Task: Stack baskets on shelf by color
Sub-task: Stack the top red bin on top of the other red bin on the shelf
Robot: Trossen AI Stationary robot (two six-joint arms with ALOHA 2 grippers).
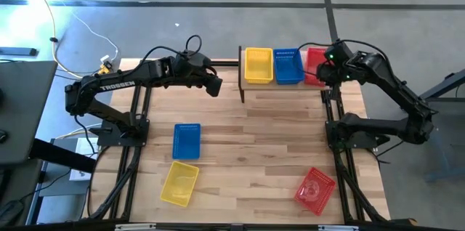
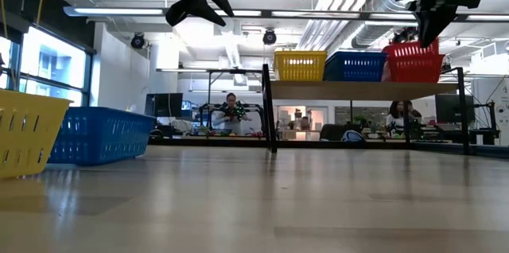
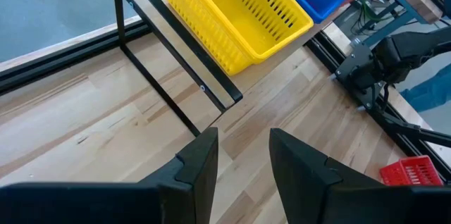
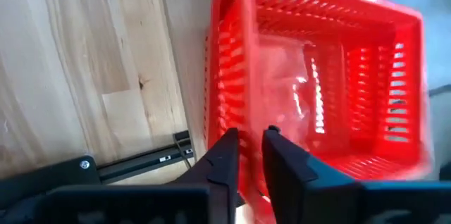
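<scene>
Two black jointed arms, white "TROSSEN" lettering on the left arm (image 1: 120, 86), black cables looped above, flat dark fingers (image 3: 201, 164).

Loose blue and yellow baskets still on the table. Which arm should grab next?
Left. Its pincer is empty and open, and the loose blue basket and yellow basket lie on its half. The right pincer is at the shelf's red basket.

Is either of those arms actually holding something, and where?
The right gripper pinches a red basket by its rim wall, over the shelf. The left gripper is open, holding nothing.
</scene>
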